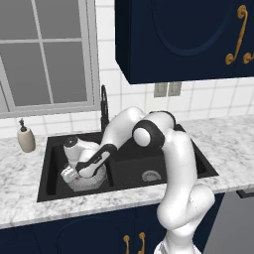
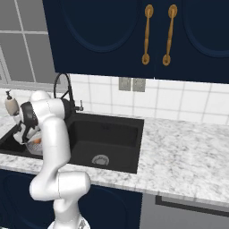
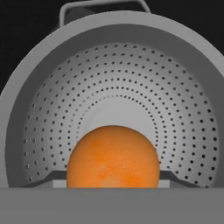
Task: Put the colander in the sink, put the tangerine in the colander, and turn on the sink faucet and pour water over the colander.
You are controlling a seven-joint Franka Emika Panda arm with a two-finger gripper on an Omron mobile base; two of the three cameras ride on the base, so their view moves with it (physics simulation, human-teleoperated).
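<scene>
One small round bright orange tangerine (image 3: 113, 156) sits between the tips of the end effector (image 1: 79, 172), which grips it just above the floor of the round silver-grey perforated metal colander (image 3: 118, 87). The colander rests in the left basin of the large black double-basin sink (image 1: 49, 171), and the white arm bends down into that basin. The tall slim dark gooseneck sink faucet (image 1: 104, 106) stands behind the sink. A beige soap dispenser bottle (image 1: 25, 137) stands on the marble table (image 1: 20, 171) left of the sink.
</scene>
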